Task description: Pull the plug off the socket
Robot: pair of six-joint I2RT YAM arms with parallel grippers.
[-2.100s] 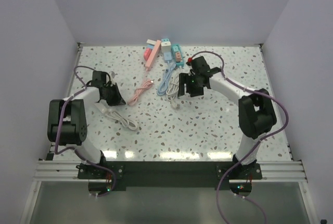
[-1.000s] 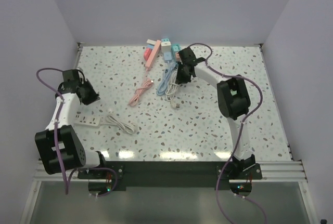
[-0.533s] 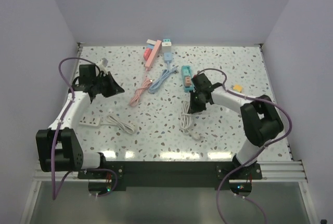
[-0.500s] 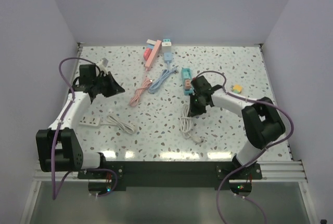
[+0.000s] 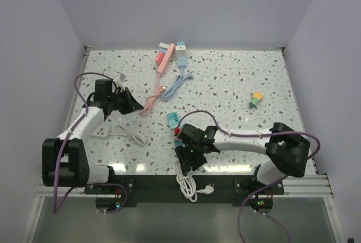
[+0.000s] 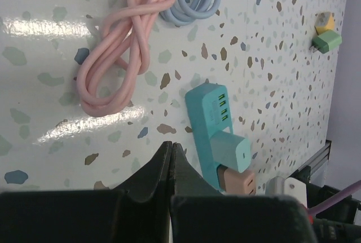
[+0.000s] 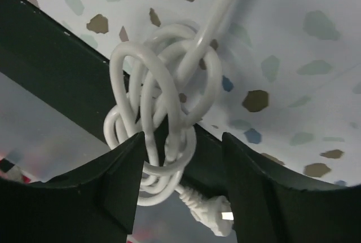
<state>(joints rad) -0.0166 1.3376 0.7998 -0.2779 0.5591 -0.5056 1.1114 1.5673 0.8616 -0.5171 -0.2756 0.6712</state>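
Speckled surface (image 5: 242, 113), plain pale walls all round, and the teal power strip (image 5: 173, 121) lies toward the front edge, between my two arms. From the left wrist view a teal plug (image 6: 230, 150) sits on its face, with a peach plug (image 6: 238, 182) just beside it at the same end.

My right tool (image 7: 182, 137) has its fingers apart and points at the front edge, over the coil of white cord (image 7: 163, 136) that hangs off it. Whether a finger touches the cord I cannot tell. So the strip is on the far side of this tool, by the wrist and not by the tips.

My left tool (image 6: 171, 158) is pressed together on nothing, well apart to the strip's left and aimed across at it, with the pink cable (image 6: 113, 74) nearby.

The strip's long axis runs roughly front to back, plug end nearest the front — nearest my right arm. I judge the right arm closer, but it must turn back first.
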